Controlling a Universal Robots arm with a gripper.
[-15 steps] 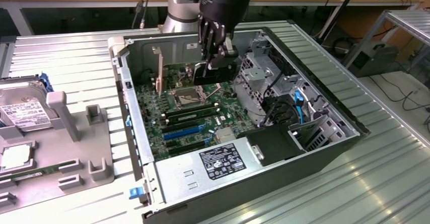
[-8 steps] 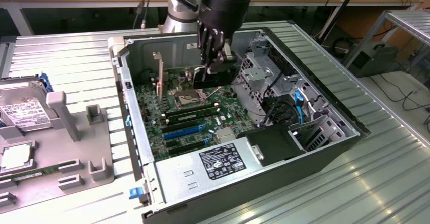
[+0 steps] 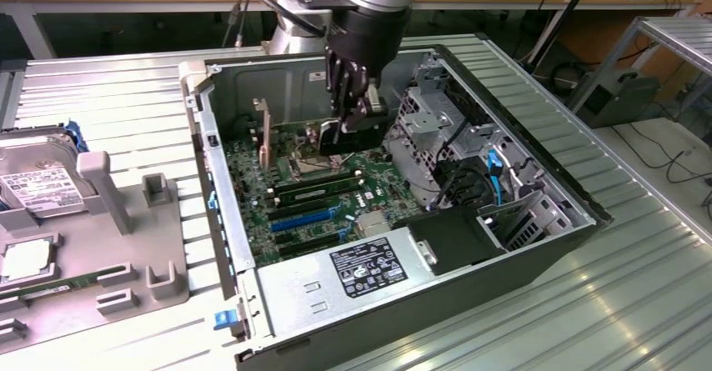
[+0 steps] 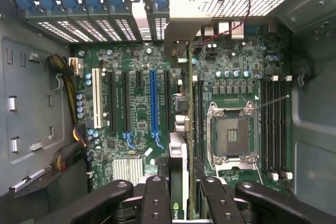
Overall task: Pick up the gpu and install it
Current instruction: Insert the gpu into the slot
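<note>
Fingers (image 4: 156,198) closed tight on the gpu (image 4: 179,169), held edge-down over the motherboard (image 4: 136,61) inside the tower case (image 3: 534,254), middle of the exterior frame: the job wants it upright, connector edge square over an expansion slot, bracket meeting the rear openings.

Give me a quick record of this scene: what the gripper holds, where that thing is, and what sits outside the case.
gripper: shut on the graphics card
graphics card: upright inside the computer case, over the motherboard
seated in a slot: cannot tell
computer case: lying flat, side open
outside the case: hard drive on a grey holder, at the exterior view's left
</note>
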